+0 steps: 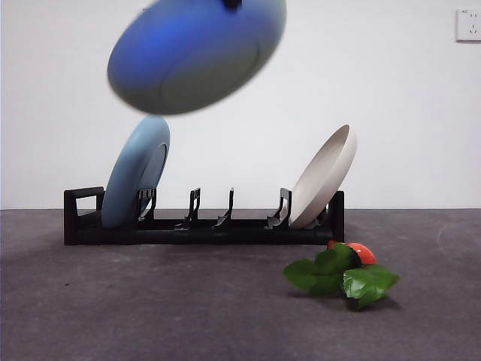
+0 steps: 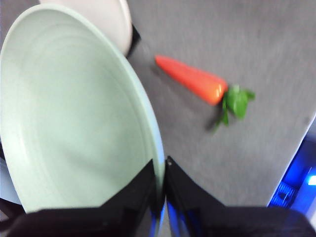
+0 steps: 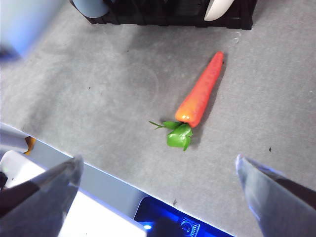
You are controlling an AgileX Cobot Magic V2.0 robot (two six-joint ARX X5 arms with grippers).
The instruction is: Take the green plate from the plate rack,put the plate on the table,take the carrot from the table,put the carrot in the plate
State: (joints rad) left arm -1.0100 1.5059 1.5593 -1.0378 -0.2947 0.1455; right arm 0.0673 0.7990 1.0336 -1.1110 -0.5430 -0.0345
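My left gripper [image 2: 162, 177] is shut on the rim of the green plate [image 2: 74, 108]. In the front view the plate [image 1: 197, 53] hangs tilted and blurred high above the plate rack [image 1: 203, 229], its underside looking bluish, with the gripper tip [image 1: 231, 4] at the top edge. The carrot [image 1: 362, 252] lies on the table [image 1: 150, 301] in front of the rack's right end, its leaves towards the camera. It also shows in the left wrist view [image 2: 192, 79] and the right wrist view [image 3: 200, 94]. My right gripper [image 3: 158, 160] is open and empty above the table, near the carrot.
A light blue plate [image 1: 137, 180] leans in the rack's left slots. A beige-white plate [image 1: 323, 177] leans at its right end. The rack's middle slots hold nothing. A wall socket [image 1: 467, 24] is at the top right.
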